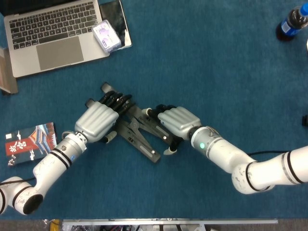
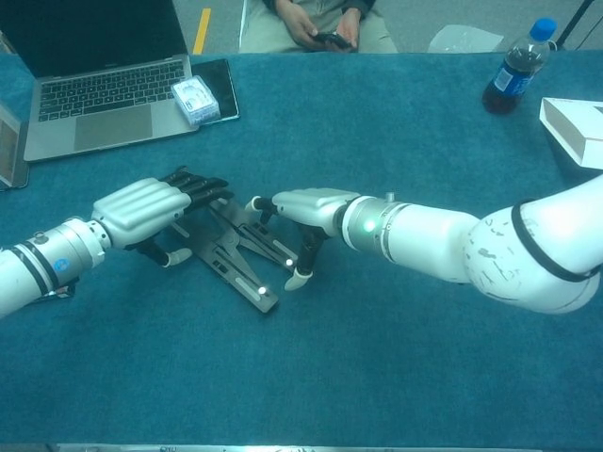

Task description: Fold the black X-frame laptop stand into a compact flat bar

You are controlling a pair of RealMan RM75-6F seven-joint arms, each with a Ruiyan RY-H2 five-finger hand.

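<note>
The black X-frame laptop stand [image 1: 140, 135] [image 2: 241, 269] lies on the blue table cloth, its bars drawn nearly together into a narrow slanted bundle. My left hand [image 1: 98, 120] [image 2: 141, 205] presses on its left side, dark fingers stretched over the upper bar ends and thumb on the cloth. My right hand [image 1: 177, 120] [image 2: 306, 205] presses from the right, its fingers beside the right bar's outer edge and its thumb reaching down beside the bar's lower end. Both hands hide parts of the stand. Neither hand plainly encloses a bar.
A laptop [image 1: 50, 33] [image 2: 94, 94] sits open at the back left, with a small white box [image 1: 107, 36] on a dark tablet [image 1: 120, 19] beside it. A booklet [image 1: 29, 142] lies by my left forearm. A cola bottle [image 1: 291, 21] and a white box [image 2: 575, 118] stand far right.
</note>
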